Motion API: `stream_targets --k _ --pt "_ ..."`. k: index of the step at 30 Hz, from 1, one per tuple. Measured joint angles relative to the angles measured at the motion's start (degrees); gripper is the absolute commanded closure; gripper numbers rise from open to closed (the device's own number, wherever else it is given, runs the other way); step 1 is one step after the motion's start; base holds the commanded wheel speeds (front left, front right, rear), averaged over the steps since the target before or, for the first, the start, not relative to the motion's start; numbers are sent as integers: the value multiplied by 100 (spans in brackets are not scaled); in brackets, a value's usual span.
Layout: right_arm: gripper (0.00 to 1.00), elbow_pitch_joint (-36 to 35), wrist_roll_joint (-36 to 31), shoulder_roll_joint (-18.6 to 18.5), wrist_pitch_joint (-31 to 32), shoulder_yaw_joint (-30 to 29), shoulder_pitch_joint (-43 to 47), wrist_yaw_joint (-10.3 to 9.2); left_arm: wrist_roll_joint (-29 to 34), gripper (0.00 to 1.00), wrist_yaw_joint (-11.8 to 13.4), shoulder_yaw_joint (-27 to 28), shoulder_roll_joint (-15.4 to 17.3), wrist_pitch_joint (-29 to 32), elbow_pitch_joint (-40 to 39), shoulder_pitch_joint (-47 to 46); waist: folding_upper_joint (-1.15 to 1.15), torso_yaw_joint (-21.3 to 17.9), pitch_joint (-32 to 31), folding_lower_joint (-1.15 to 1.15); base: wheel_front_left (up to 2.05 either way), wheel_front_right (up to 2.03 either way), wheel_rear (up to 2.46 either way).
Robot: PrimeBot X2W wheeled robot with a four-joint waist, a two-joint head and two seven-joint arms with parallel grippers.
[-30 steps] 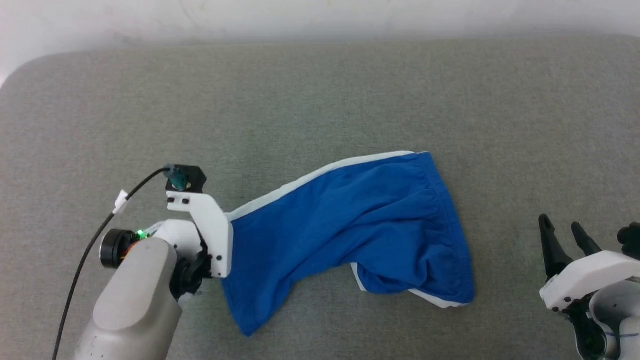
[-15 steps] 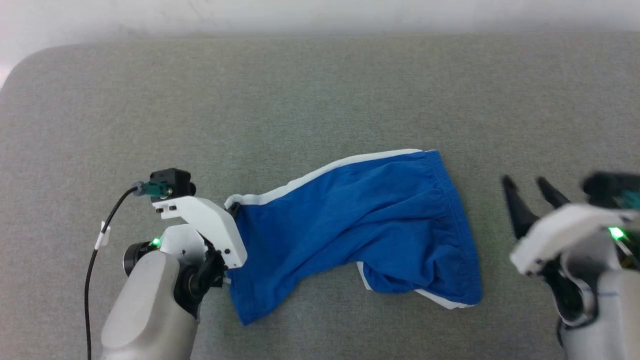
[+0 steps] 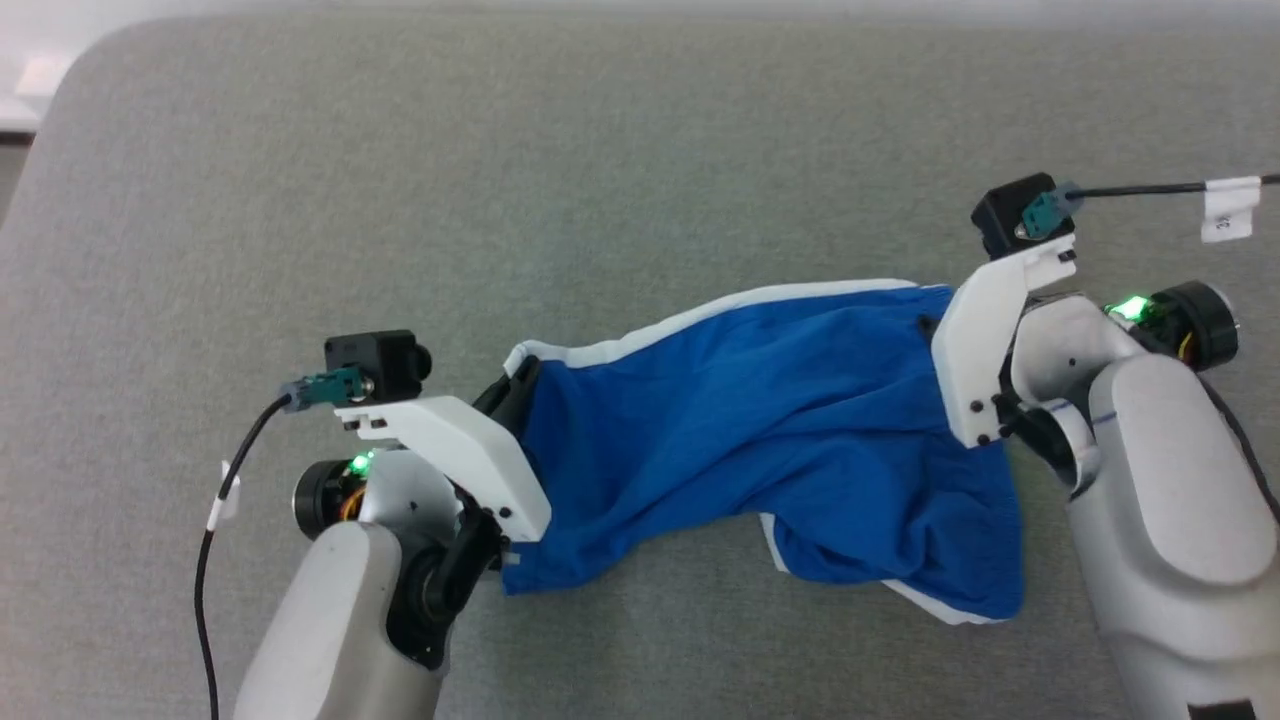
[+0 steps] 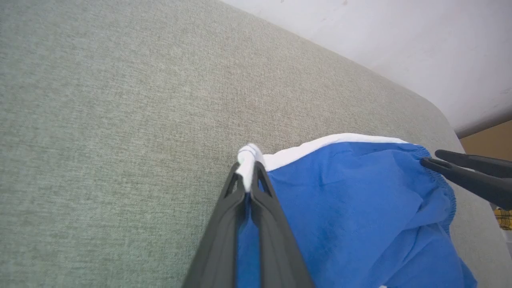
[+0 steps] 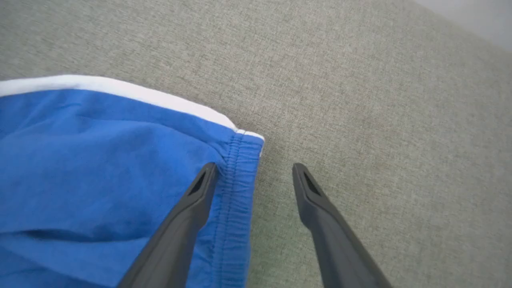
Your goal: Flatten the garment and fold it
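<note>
Nearest, the left claw (image 4: 249,176) is pinched tight on the white-trimmed corner (image 4: 250,154) of the garment (image 3: 760,420), thin blue shorts lying rumpled across the grey table (image 3: 640,150). They look light, limp and a little slippery, so I judge the seamed edges give the surest hold. Farther off, the right claw (image 5: 254,172) stands wide apart astride the gathered waistband (image 5: 238,192), gripping nothing.

A grey-green woven cloth surface (image 3: 640,150) spreads wide, its weave fine and even, with a rounded corner (image 3: 90,50) at the far left of the head view. Beyond its far edge stands a plain white wall (image 4: 380,36) (faintly scuffed). Below the wall, at the right of the left wrist view, shows a tan strip (image 4: 488,140). The light is soft and even, the shadows faint.
</note>
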Motion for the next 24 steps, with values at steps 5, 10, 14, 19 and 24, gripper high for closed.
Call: stream_targets --k 5,10,14,19,24 --pt "0 570 -293 -82 -13 -36 -277 0 11 100 29 -103 -18 21 -265 54 0 160 232 0 0 0 0" --pt "0 1031 -331 -88 -75 42 -508 -4 9 100 40 -155 -43 37 -293 148 0 289 399 -1 0 0 0" --pt "100 1239 -134 -82 73 103 -664 -5 -4 100 47 -153 -53 20 -243 173 0 310 413 -1 0 0 0" --pt "100 1318 225 -58 -48 158 -716 -4 -57 100 20 -108 -55 -88 -147 140 0 235 278 0 0 0 0" --pt "100 1302 541 -140 -66 188 -1010 -4 -108 100 -31 93 78 -105 19 -443 0 109 109 0 0 0 0"
